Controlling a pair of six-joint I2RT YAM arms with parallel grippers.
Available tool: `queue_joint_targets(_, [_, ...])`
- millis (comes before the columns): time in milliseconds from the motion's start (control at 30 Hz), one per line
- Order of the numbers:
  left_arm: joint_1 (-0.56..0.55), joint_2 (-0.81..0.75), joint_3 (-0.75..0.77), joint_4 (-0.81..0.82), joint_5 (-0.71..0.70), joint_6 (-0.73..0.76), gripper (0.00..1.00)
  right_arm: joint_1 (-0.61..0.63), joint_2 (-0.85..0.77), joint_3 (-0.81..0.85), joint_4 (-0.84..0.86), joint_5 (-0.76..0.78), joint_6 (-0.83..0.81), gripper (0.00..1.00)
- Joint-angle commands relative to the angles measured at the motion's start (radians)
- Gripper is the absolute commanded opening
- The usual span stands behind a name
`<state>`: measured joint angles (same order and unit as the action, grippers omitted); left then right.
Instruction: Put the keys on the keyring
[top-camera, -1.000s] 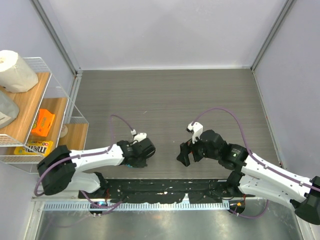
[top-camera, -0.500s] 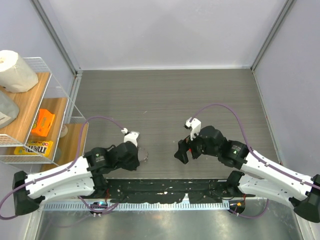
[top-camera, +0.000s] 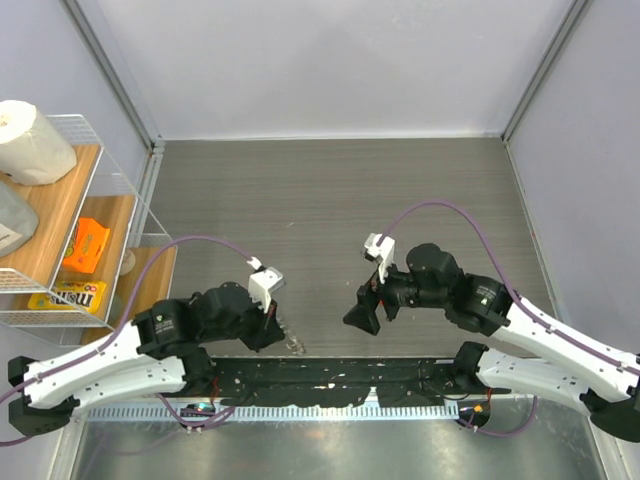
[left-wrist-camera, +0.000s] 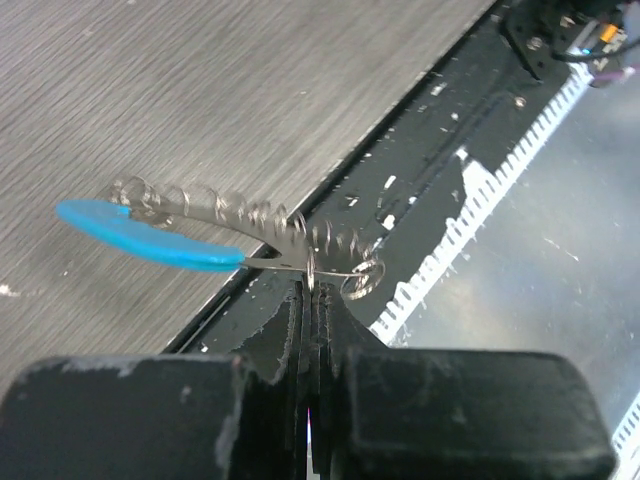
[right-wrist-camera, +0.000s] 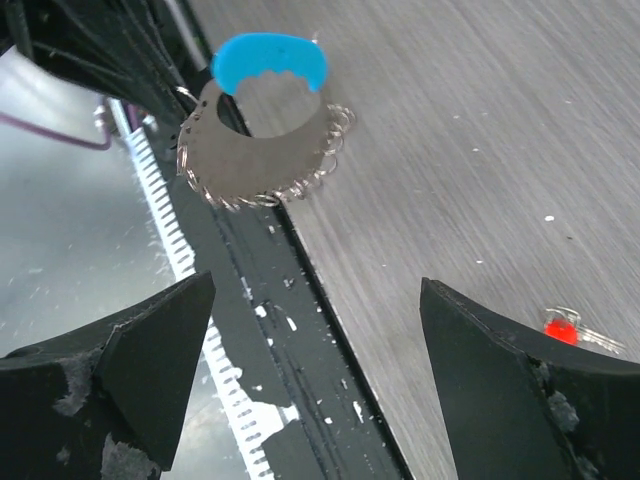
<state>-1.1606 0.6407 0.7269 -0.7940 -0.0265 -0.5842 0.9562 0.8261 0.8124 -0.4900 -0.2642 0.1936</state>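
**Step in Hand: Fetch the Key for the Held Keyring**

**Condition.** The left claw (left-wrist-camera: 310, 292) is pressed together on the coiled wire of the keyring (left-wrist-camera: 255, 215) and pinches a single strand. The loop and its blue tag (left-wrist-camera: 150, 232) reach out ahead of the fingertips, over the near edge of the bench (left-wrist-camera: 200, 80). Whether the loop rests on the bench cannot be told. The right claw (right-wrist-camera: 318, 300) is spread wide and holds nothing. The key (right-wrist-camera: 560, 326) lies flat on the bench just outside one finger of the right claw, not in the gap. The keyring sits ahead of that claw, toward its other finger and well apart from the key.

**Procedure (judged).**
1. Move the right claw sideways until the red head is centred in the gap.
2. Lower until the fingertips almost touch the bench. The key is thin and will slide if nudged.
3. Close on the red head only, so the threading hole is left free. The hole is too small to see here.
4. Keep the left claw's pinch firm, as a coiled wire slips easily.
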Motion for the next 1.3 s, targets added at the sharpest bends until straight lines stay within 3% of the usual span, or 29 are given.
queue_joint_targets(0, [-0.014, -0.055, 0.032, 0.102, 0.134, 0.124, 0.00, 0.015, -0.047, 0.047, -0.021, -0.119, -0.039, 0.89])
queue_joint_targets(167, [-0.016, -0.093, 0.009, 0.188, 0.236, 0.187, 0.00, 0.029, -0.099, 0.047, -0.012, -0.227, -0.043, 0.86])
queue_joint_targets(267, [-0.017, -0.111, 0.000, 0.237, 0.263, 0.213, 0.00, 0.029, -0.116, 0.050, -0.033, -0.204, -0.039, 0.81])
queue_joint_targets(467, [-0.017, -0.141, -0.018, 0.324, 0.296, 0.260, 0.00, 0.029, -0.110, 0.053, -0.114, 0.098, 0.044, 0.79])
queue_joint_targets(600, [-0.017, -0.141, -0.018, 0.374, 0.323, 0.291, 0.00, 0.029, -0.084, -0.001, -0.174, 0.392, 0.162, 0.79])
queue_joint_targets(667, [-0.017, -0.141, -0.021, 0.394, 0.323, 0.317, 0.00, 0.029, -0.056, -0.042, -0.182, 0.449, 0.210, 0.79])
queue_joint_targets(900, [-0.017, -0.138, -0.020, 0.480, 0.323, 0.394, 0.00, 0.027, 0.048, -0.150, -0.110, 0.548, 0.323, 0.72])
queue_joint_targets(1133, [-0.017, -0.141, -0.009, 0.492, 0.359, 0.423, 0.00, 0.012, 0.240, -0.139, -0.007, 0.574, 0.271, 0.66])
queue_joint_targets(1200, [-0.019, -0.138, -0.011, 0.493, 0.366, 0.423, 0.00, -0.007, 0.306, -0.133, 0.025, 0.569, 0.282, 0.58])
queue_joint_targets(1267, [-0.017, -0.142, -0.012, 0.487, 0.370, 0.425, 0.00, -0.016, 0.366, -0.128, 0.053, 0.568, 0.314, 0.55])
